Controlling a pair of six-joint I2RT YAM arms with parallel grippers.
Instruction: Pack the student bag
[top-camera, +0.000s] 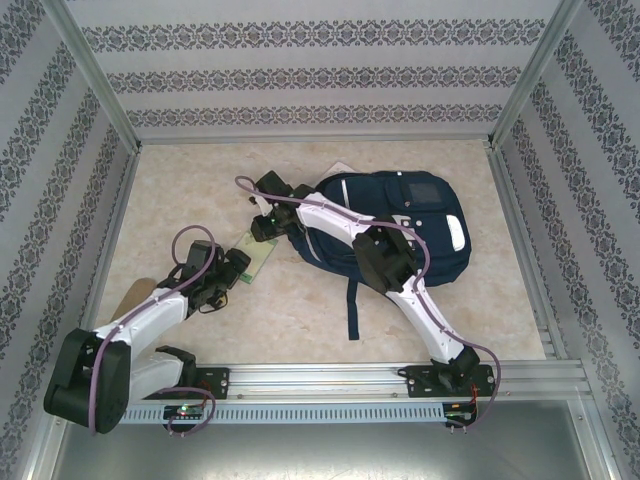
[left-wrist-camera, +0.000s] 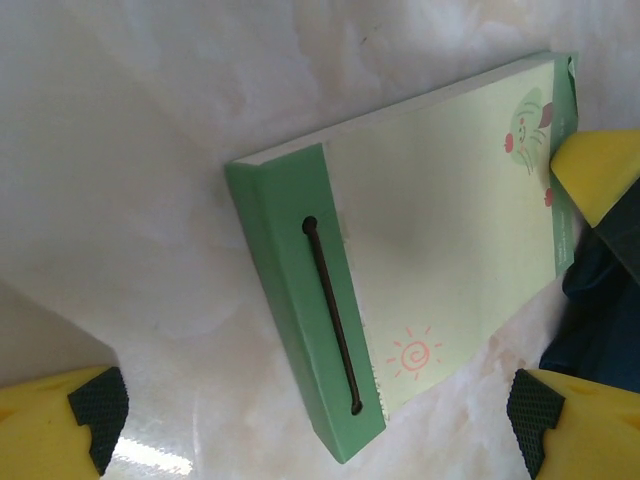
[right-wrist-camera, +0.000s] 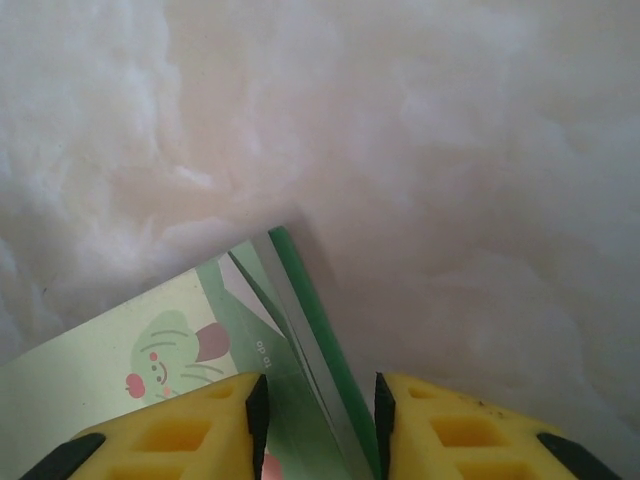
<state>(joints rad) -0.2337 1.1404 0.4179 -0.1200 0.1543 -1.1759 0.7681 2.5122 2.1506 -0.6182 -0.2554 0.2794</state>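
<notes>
- While its yellow, black-padded fingers (left-wrist-camera: 95, 410) are spread wide and nothing is held, the left gripper (top-camera: 238, 267) is poised over the spine end of a notepad.
- The notepad (left-wrist-camera: 440, 250), flat and rectangular, is seen lying on the table. It is pale green with a darker green card spine, a thin dark elastic cord (left-wrist-camera: 333, 320) and cartoon prints.
- The pad's far corner is not yet pinched by the part-open yellow fingers of the right gripper (right-wrist-camera: 320, 425).
- The student bag (top-camera: 400, 215), of navy fabric with thin white stripes and grey patches, is laid flat right of centre, just beside the pad's far end and partly under the right arm.
- The table (top-camera: 190, 200) is finished in glossy cream marble and is enclosed by grey-patterned wallpaper (top-camera: 300, 75) and aluminium rails (top-camera: 330, 375).
</notes>
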